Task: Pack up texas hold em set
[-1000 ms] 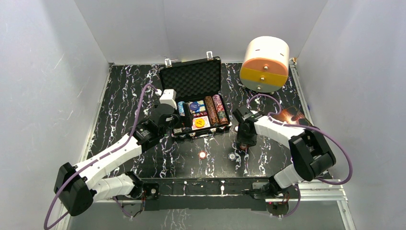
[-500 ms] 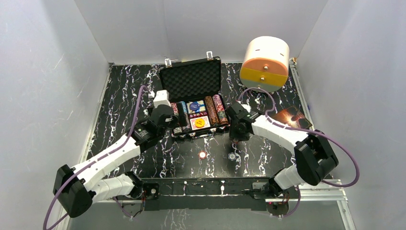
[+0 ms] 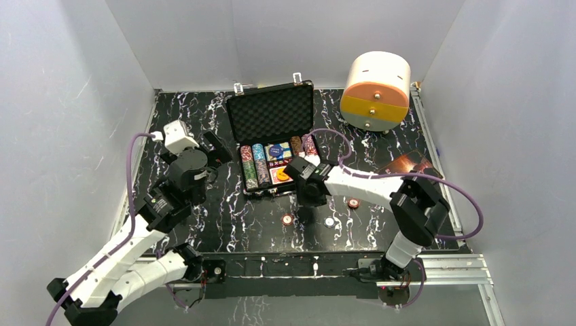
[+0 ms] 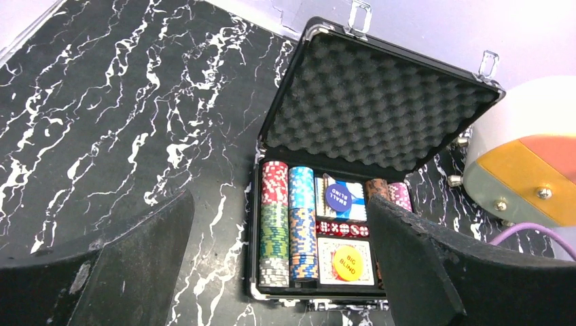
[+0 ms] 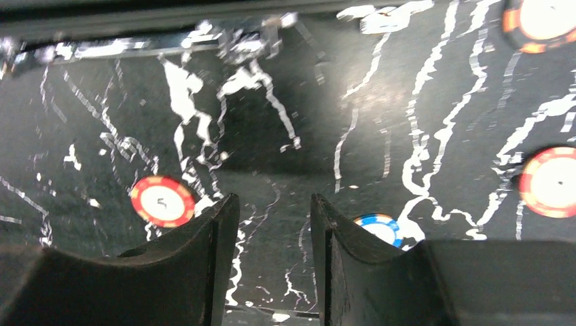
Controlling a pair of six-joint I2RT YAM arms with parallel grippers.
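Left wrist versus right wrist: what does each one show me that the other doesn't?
Only the left wrist view shows the open briefcase with its chip rows, red dice and yellow Big Blind disc, plus the drawer box. Only the right wrist view shows strays lying on the table: a red chip, a blue chip partly behind a finger, and two more chips at the right edge. Both show the black marbled table, and the left pincer and right pincer are each open and empty.
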